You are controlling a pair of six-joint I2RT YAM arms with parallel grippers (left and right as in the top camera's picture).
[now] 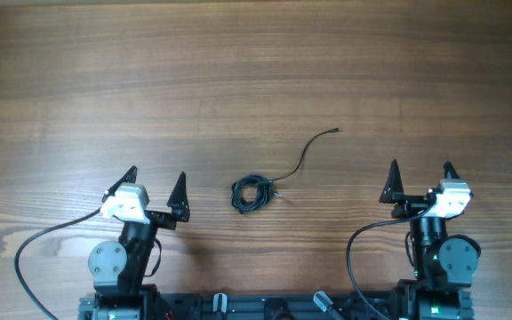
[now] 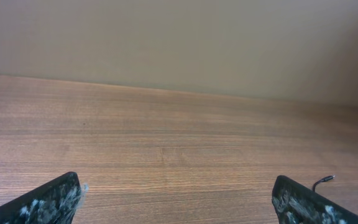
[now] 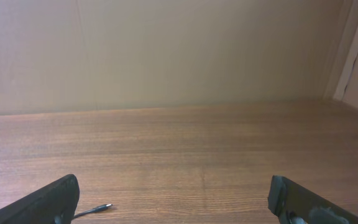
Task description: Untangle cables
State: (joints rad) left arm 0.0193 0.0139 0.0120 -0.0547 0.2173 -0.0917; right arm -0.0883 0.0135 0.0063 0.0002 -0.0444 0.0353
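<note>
The left claw (image 1: 156,174) is spread wide and holds nothing. The right claw (image 1: 420,167) is just as wide and just as empty. Between them on the desk (image 1: 238,62), apart from both, the cables (image 1: 252,194) lie bunched in a small coil. One thin tail curves up and to the right, ending in a tiny plug end (image 1: 335,131).

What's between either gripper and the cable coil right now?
Nothing visible. In the overhead view only bare table lies between the left gripper and the coiled cables, and between the right gripper and them. Their loose tail trails toward the right gripper's side. Both grippers open, empty.
</note>
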